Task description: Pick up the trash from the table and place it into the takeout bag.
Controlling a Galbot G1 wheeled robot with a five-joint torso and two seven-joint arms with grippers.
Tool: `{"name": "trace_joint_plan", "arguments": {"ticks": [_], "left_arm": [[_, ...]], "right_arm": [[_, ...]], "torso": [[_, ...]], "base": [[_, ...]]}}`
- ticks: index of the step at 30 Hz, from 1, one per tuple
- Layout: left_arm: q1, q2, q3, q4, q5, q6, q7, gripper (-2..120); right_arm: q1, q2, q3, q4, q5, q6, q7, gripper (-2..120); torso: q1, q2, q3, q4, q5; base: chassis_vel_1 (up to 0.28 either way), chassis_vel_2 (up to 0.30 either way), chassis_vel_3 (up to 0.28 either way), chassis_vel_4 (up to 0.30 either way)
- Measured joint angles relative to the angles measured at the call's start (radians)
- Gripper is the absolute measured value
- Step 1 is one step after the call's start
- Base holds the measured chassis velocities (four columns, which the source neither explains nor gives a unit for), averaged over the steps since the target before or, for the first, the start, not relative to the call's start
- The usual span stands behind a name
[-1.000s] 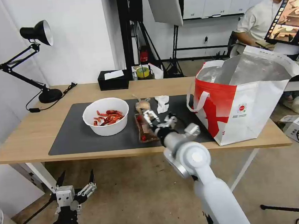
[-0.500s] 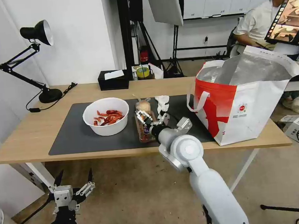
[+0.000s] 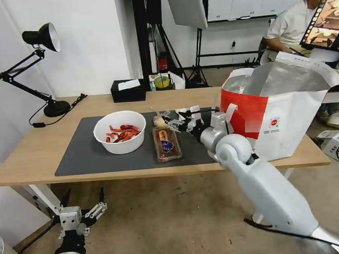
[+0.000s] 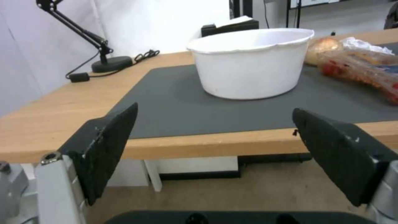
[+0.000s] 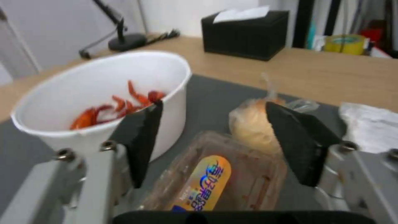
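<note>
Right gripper [image 3: 176,122], fingers spread with nothing between them, hangs over the mat [image 3: 85,157] just behind the tray [image 3: 167,144], beside the beige bag [image 3: 160,121] and tissue [image 5: 373,126]. Tray lid has an orange-and-blue label, writing unreadable; the tote [image 3: 281,110] with its round red logo stands at the table's [image 3: 30,153] right end. Bowl [image 3: 119,131] sits left of the tray; left gripper [image 3: 84,212] waits open below the table edge.

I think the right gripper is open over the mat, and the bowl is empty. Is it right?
Not entirely. The bowl holds red crayfish shells, as the right wrist view shows. The rest stands: the right gripper is open over the mat.
</note>
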Motion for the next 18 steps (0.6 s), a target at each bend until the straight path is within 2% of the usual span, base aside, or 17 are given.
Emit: {"name": "trace_joint_plan", "arguments": {"ticks": [2, 3, 6, 7, 10, 11, 14, 18], "left_arm": [[-0.003, 0.001, 0.001, 0.002, -0.001, 0.000, 0.001, 100], [-0.003, 0.001, 0.001, 0.002, -0.001, 0.000, 0.001, 100], [-0.004, 0.003, 0.000, 0.004, -0.002, 0.001, 0.001, 100], [-0.004, 0.003, 0.000, 0.004, -0.002, 0.001, 0.001, 100], [-0.005, 0.006, -0.003, 0.004, -0.004, 0.001, 0.001, 100], [-0.005, 0.006, -0.003, 0.004, -0.004, 0.001, 0.001, 100], [-0.006, 0.009, -0.004, 0.000, -0.007, 0.001, 0.001, 100], [-0.009, 0.012, -0.003, -0.001, -0.010, 0.001, 0.001, 100]], "right_arm": [[0.040, 0.011, -0.034, -0.068, -0.027, 0.037, -0.059, 53], [0.040, 0.011, -0.034, -0.068, -0.027, 0.037, -0.059, 53], [0.083, 0.025, -0.073, -0.137, -0.040, 0.042, -0.105, 39], [0.083, 0.025, -0.073, -0.137, -0.040, 0.042, -0.105, 39], [0.104, 0.032, -0.095, -0.171, -0.037, 0.010, -0.109, 24], [0.104, 0.032, -0.095, -0.171, -0.037, 0.010, -0.109, 24], [0.115, 0.033, -0.103, -0.199, -0.015, -0.007, -0.109, 9], [0.122, 0.035, -0.107, -0.227, 0.003, -0.017, -0.108, 0]], "torso": [[0.000, 0.000, 0.000, 0.0001, 0.0000], [0.000, 0.000, 0.000, 0.0001, 0.0000], [0.000, 0.000, 0.000, 0.0001, -0.0001], [0.000, 0.000, 0.000, 0.0001, -0.0001], [0.000, 0.000, 0.000, 0.0001, -0.0001], [0.000, 0.000, 0.000, 0.0001, -0.0001], [0.000, 0.000, 0.000, 0.0001, 0.0000], [0.000, 0.000, 0.000, 0.0000, -0.0001]], "base": [[0.000, 0.000, 0.000, 0.000], [0.000, 0.000, 0.000, 0.000], [0.000, 0.000, 0.000, 0.000], [0.000, 0.000, 0.000, 0.000], [0.000, 0.000, 0.000, 0.000], [0.000, 0.000, 0.000, 0.000], [0.000, 0.000, 0.000, 0.000], [0.000, 0.000, 0.000, 0.000]]}}
